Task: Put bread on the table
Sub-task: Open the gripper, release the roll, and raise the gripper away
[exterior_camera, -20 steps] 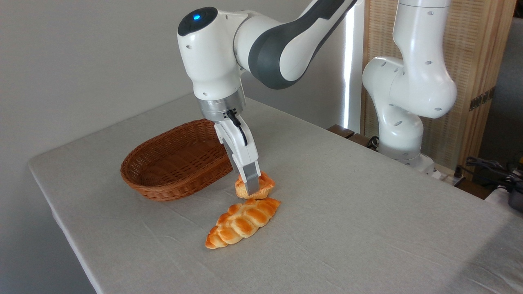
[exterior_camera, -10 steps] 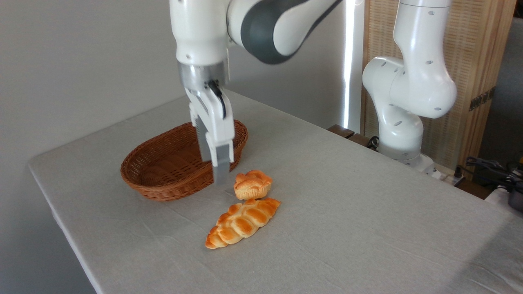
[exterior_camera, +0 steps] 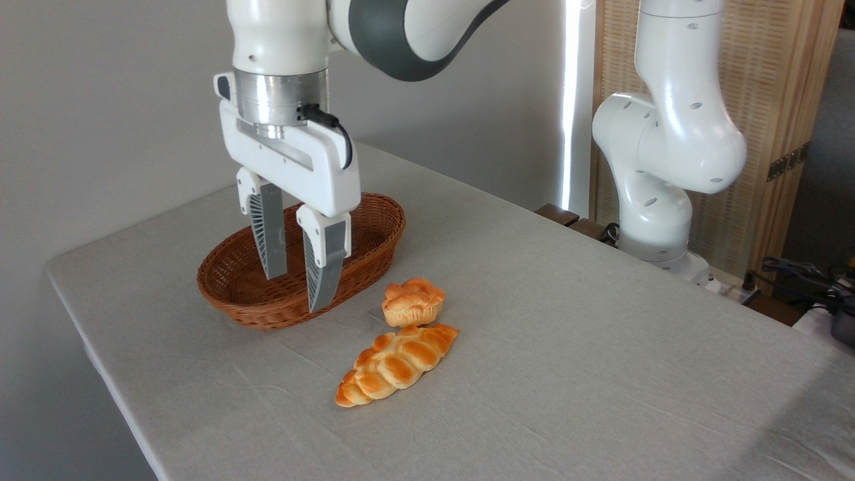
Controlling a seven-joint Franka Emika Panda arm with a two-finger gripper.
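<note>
The bread [exterior_camera: 413, 302] rests on the table [exterior_camera: 601, 347], just right of the wicker basket [exterior_camera: 267, 310] and touching the braided loaf [exterior_camera: 395, 365] nearer the camera. The gripper [exterior_camera: 294, 290] hangs released and empty before the basket, hiding part of its interior; the arm's upper links are cut off by the top edge.

No legible text, labels, brand marks, numbers or signs anywhere in the view.
</note>
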